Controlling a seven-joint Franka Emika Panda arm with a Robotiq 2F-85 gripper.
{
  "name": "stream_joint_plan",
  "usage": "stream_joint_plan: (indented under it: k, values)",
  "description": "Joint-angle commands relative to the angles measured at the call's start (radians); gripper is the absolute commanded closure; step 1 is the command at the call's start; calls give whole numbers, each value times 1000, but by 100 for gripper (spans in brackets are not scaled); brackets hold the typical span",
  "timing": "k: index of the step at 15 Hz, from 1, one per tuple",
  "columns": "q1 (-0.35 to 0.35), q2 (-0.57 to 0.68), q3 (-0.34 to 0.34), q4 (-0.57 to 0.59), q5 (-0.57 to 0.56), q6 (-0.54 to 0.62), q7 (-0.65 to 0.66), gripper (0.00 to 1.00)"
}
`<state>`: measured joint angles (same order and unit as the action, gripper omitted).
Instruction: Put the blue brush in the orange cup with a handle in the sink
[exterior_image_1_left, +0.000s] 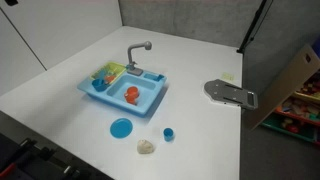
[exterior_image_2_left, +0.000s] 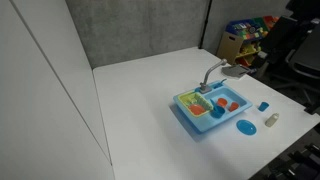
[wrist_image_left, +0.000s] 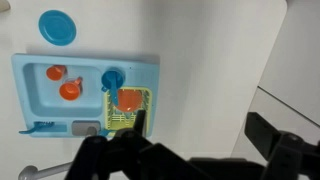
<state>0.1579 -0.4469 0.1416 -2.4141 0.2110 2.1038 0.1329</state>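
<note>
The light-blue sink (exterior_image_1_left: 150, 103) stands on the white table; it also shows in the other exterior view (exterior_image_2_left: 190, 118) and at the left of the wrist view (wrist_image_left: 28, 100). The orange cup (exterior_image_1_left: 131, 95) sits in the large basin, and the wrist view (wrist_image_left: 70, 90) shows a smaller orange piece beside it. A small darker-blue piece, which I take for a blue cup (wrist_image_left: 112, 78), lies in the basin next to the side compartment (exterior_image_1_left: 100, 85). My gripper (wrist_image_left: 205, 130) is open and empty, high above bare table beside the sink. It shows in only one exterior view.
A yellow-green rack (wrist_image_left: 127, 118) holding an orange-red piece fills the side compartment. The grey faucet (exterior_image_1_left: 138, 50) rises at the sink's far rim. A flat blue disc (exterior_image_1_left: 121, 128), a tiny blue cylinder (exterior_image_1_left: 168, 132) and a beige lump (exterior_image_1_left: 147, 147) lie in front. A grey metal plate (exterior_image_1_left: 230, 93) is near the table edge.
</note>
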Motion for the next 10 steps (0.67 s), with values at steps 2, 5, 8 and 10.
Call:
stream_joint_plan:
  k: [2, 5, 8, 10]
  values:
    - [-2, 0, 2, 3, 1, -3, -1, 0]
    - [-12, 15, 9, 16, -18, 1, 15, 0]
    - [-44, 71, 15, 62, -90, 9, 37, 0]
    - [-75, 119, 13, 95, -150, 28, 60, 0]
